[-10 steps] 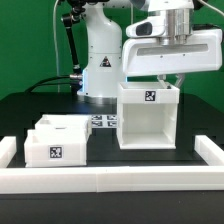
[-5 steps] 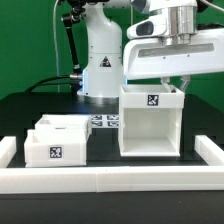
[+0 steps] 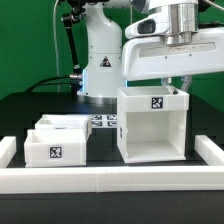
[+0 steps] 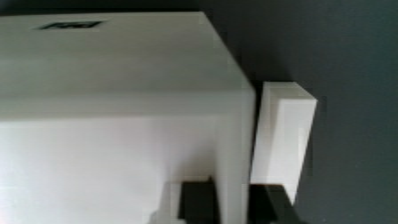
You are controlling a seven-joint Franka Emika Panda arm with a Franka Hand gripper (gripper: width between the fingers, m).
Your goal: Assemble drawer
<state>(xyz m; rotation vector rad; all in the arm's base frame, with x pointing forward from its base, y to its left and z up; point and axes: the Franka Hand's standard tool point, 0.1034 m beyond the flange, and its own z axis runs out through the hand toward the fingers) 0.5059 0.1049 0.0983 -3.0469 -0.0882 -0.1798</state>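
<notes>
in the exterior view, the drawer housing [image 3: 152,130] is seen on the exterior view's right of the black table [image 3: 20,108], upright, with its open front turned toward the camera and a square tag [image 3: 156,102] on its upper front edge. the gripper [image 3: 177,83] is placed at the housing's top right edge, below the arm's white wrist block; its fingertips are largely hidden there. whether the housing rests on the table or is raised cannot be told. the two trays [image 3: 57,141] are set close together on the exterior view's left, well apart from the housing, and the marker board [image 3: 103,122] is seen between them. a low white rim [image 3: 110,180] is laid along the table's near side. in the wrist view, the gripper [image 4: 230,192] is seen closed on a thin wall of the drawer housing [image 4: 107,120], one dark finger [image 4: 192,203] pressed against each face. a white block [image 4: 290,130] is seen just beside that wall; what it is cannot be told.
</notes>
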